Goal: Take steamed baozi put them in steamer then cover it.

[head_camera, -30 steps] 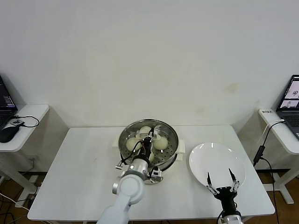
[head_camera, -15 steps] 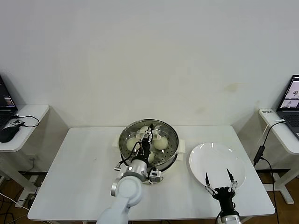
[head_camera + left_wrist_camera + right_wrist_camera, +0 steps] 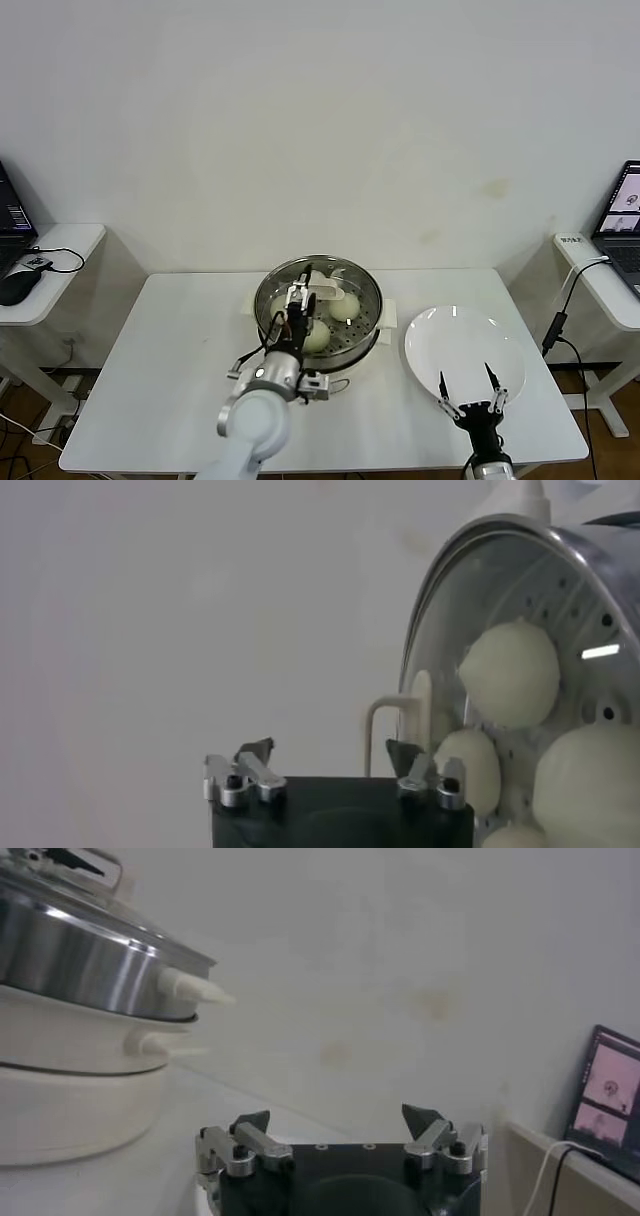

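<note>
white table [image 3: 160, 350], pale wall [image 3: 320, 120], side desks [image 3: 55, 250]

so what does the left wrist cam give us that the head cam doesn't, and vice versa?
Only the left wrist view: a close look inside the steamer, with its perforated tray and the baozi up close. Only the head view: the empty white plate, the right gripper open at its near edge, and the table. Both: the steamer, the baozi in it, and the left gripper, open.

Shiny steel steamer [image 3: 362, 300] covered with a clear lid, set near the tabletop's far edge, cream-white baozi [image 3: 344, 306] held on its perforated tray
</note>
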Robot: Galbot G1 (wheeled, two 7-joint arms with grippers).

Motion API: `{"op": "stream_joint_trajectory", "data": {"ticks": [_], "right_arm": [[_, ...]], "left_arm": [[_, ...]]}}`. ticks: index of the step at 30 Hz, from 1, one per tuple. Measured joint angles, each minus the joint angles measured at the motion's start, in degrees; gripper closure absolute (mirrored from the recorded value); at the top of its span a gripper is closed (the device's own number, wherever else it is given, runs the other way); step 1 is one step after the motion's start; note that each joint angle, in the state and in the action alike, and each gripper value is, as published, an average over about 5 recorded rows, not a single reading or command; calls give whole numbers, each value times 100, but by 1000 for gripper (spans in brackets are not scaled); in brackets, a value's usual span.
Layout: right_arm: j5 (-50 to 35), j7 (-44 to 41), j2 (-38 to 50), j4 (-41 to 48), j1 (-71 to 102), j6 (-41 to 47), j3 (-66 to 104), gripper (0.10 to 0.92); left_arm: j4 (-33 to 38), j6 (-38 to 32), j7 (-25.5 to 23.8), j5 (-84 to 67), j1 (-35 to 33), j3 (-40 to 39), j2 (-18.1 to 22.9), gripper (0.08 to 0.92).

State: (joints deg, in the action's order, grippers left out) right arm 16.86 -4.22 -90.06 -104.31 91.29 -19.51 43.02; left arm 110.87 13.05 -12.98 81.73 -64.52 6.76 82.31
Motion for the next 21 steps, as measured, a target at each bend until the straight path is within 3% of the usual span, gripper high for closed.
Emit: {"op": "stream_joint_trajectory", "data": {"ticks": [12, 21], "right_arm": [[-74, -20, 20, -82, 135, 16, -43, 202], [-338, -108, 153, -200, 305, 113, -130, 202]], "left_arm": [[1256, -253, 716, -2566, -1513, 1146, -733, 177], [1353, -954, 1478, -5942, -2741, 2235, -970, 177]]}}
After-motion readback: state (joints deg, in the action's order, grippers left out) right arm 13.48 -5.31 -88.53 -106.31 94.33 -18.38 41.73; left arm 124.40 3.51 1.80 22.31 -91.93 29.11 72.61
